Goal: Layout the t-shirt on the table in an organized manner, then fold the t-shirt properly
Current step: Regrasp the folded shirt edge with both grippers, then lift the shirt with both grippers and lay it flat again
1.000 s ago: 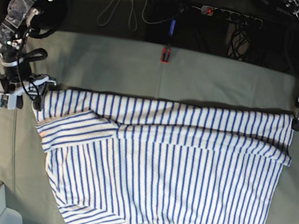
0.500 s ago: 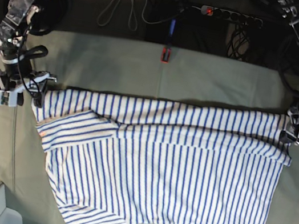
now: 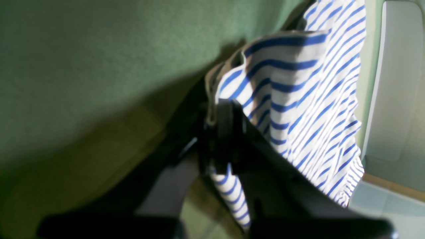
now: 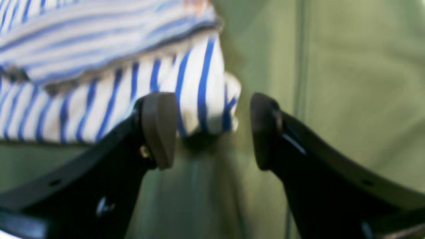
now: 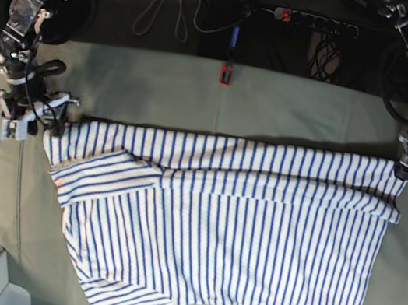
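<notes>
Striped white-and-blue cotton t-shirt (image 5: 215,225) lies on the pale grey-green cloth table (image 5: 298,110), partly folded lengthwise; further folds remain. Left gripper (image 3: 225,132) is clenched on a fabric corner between its fingers. Right gripper (image 4: 212,132) stands released, a shirt corner between its fingers. Cables lie beyond.

No legible text, labels, brands, numbers or signs anywhere in these views; nothing to read.
</notes>
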`<action>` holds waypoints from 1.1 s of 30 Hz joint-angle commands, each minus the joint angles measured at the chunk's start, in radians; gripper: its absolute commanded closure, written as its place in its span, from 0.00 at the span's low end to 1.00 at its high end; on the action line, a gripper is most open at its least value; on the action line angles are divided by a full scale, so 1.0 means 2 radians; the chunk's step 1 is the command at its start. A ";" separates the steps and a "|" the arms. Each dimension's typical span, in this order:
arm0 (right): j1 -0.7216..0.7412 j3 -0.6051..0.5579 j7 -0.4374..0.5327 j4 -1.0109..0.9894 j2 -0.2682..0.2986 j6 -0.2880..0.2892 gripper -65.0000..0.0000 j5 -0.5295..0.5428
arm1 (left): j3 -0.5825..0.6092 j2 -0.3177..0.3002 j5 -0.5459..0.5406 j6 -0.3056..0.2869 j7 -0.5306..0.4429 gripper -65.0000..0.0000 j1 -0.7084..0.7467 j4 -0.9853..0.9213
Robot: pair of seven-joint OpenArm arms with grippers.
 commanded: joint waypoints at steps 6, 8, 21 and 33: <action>0.035 -0.001 0.012 -0.055 0.022 0.007 0.46 0.007 | -0.001 -0.009 -0.007 -0.003 -0.005 0.97 -0.005 0.008; 0.033 -0.001 0.012 -0.054 0.022 0.007 0.50 0.007 | -0.001 -0.009 -0.007 -0.001 -0.005 0.97 -0.005 0.008; -0.001 -0.003 0.009 0.080 0.022 0.007 1.00 0.008 | -0.001 -0.033 -0.013 -0.001 0.032 1.00 -0.001 0.040; 0.092 -0.070 -0.113 0.138 0.057 0.007 1.00 0.007 | -0.001 -0.068 -0.008 0.001 0.073 1.00 -0.102 0.082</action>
